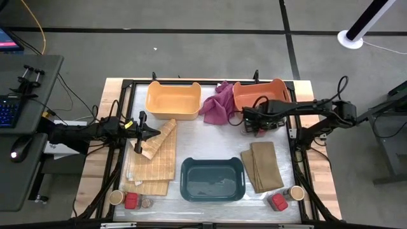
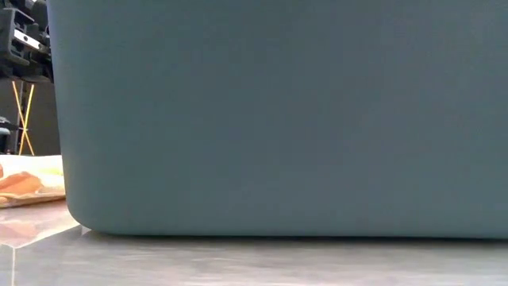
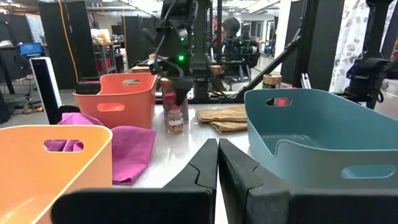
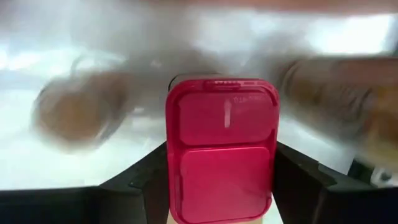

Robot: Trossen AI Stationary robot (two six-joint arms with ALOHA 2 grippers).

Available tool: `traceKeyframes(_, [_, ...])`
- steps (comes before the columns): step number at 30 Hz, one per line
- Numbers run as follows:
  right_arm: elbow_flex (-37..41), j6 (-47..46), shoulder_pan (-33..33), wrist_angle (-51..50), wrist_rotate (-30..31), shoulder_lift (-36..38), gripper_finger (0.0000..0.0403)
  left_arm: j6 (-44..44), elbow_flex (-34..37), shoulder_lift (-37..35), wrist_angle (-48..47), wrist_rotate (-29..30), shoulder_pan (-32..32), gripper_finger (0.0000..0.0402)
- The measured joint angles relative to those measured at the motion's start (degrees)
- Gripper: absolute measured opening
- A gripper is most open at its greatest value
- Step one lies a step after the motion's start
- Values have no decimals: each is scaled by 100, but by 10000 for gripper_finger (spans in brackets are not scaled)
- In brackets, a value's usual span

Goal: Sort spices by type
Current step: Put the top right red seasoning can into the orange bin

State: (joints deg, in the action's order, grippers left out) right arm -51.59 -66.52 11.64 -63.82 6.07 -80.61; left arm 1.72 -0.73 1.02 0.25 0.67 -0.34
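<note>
My right claw (image 1: 254, 122) is down on the desk (image 1: 286, 197) just in front of the orange plastic bin (image 1: 257, 95), with a red boxy tin with a flat lid (image 4: 221, 149) sitting right between its fingers; jaws are around it, but I can't tell if they're actually squeezing yet. A small jar with a dark brown top (image 3: 176, 120) stands close by. My left claw (image 1: 152, 132) is closed on nothing, hovering over the folded tan woven cloths (image 1: 152, 159). More spice containers sit at both front corners, either side of the teal tub (image 1: 212, 179).
</note>
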Motion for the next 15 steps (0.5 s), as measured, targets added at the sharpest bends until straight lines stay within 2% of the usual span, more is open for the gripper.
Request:
traceKeyframes(6, [-1001, 512, -691, -589, -702, 234, 210, 0, -1, 0, 0, 0, 0, 0])
traceKeyframes(9, [-1872, 660, -890, -770, -692, 501, 210, -1, -1, -2, 0, -1, -1, 0])
traceKeyframes(12, [-2757, 793, -720, -1039, 143, 719, 210, 0, -1, 0, 0, -1, -2, 0])
traceKeyframes(15, [-3412, 1008, -160, -1813, 1067, 741, 210, 0, -1, -1, 0, -2, 1, 0])
